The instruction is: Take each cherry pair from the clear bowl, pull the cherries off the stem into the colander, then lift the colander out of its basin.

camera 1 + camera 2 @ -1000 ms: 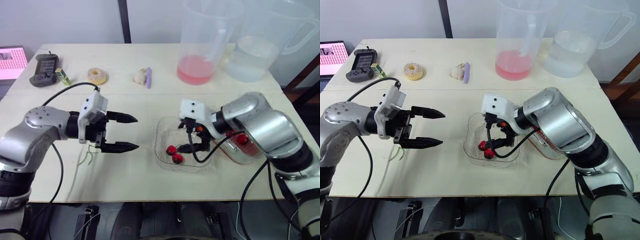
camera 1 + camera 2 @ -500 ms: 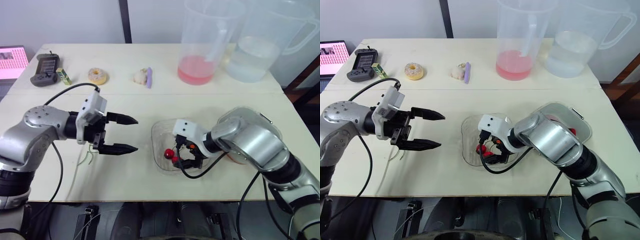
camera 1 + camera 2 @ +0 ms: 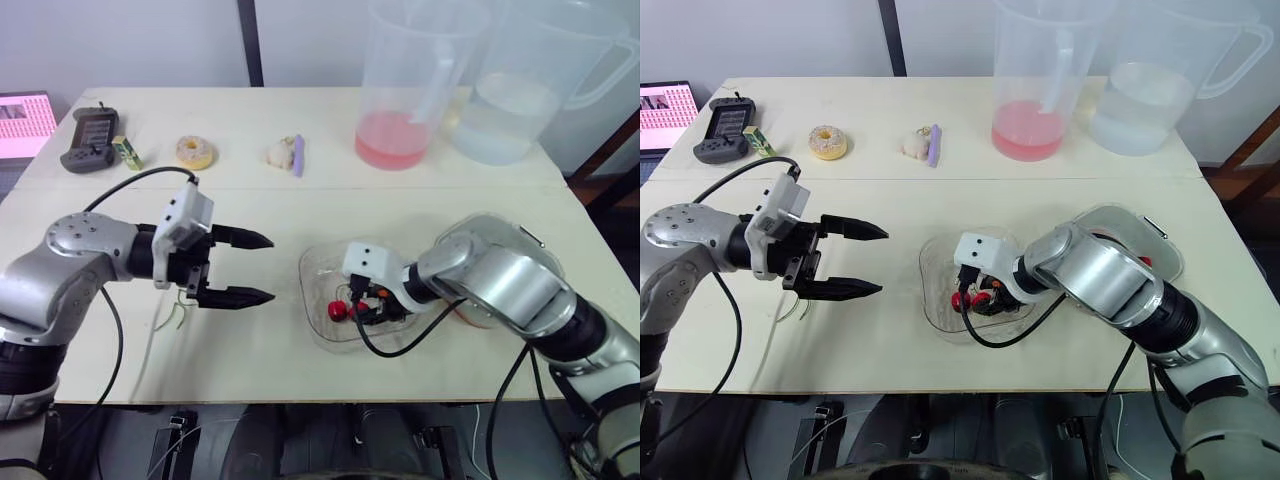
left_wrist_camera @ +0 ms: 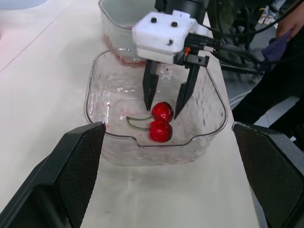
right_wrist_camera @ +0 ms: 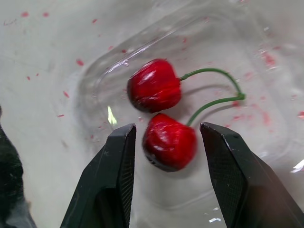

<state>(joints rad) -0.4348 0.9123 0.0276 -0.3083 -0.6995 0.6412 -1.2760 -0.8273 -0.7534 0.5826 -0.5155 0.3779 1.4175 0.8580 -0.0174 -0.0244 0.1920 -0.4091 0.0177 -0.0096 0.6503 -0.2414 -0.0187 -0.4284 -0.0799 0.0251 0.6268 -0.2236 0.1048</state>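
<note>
A cherry pair [image 5: 154, 85] on one green stem lies in the clear bowl [image 3: 310, 300] at the table's front middle. My right gripper [image 3: 358, 305] reaches down into the bowl, open, its fingers [image 5: 114, 180] straddling one cherry [image 5: 169, 141] with a small gap on each side. My left gripper [image 3: 271, 267] hovers open to the left of the bowl, pointing at it, with nothing held. The basin [image 3: 1140, 225] with the colander and some cherries [image 3: 1145, 263] stands right of the bowl, partly hidden by my right arm.
Two big clear jugs stand at the back, one with pink liquid [image 3: 392, 138], one with water [image 3: 505, 120]. A doughnut [image 3: 194, 152], a handheld device [image 3: 88, 140] and a white lump [image 3: 282, 153] lie at the back left. Loose stems [image 3: 180, 310] lie under my left gripper.
My right gripper moved left and down within the bowl and now straddles a cherry. The bowl slid a little left. My left gripper barely moved.
</note>
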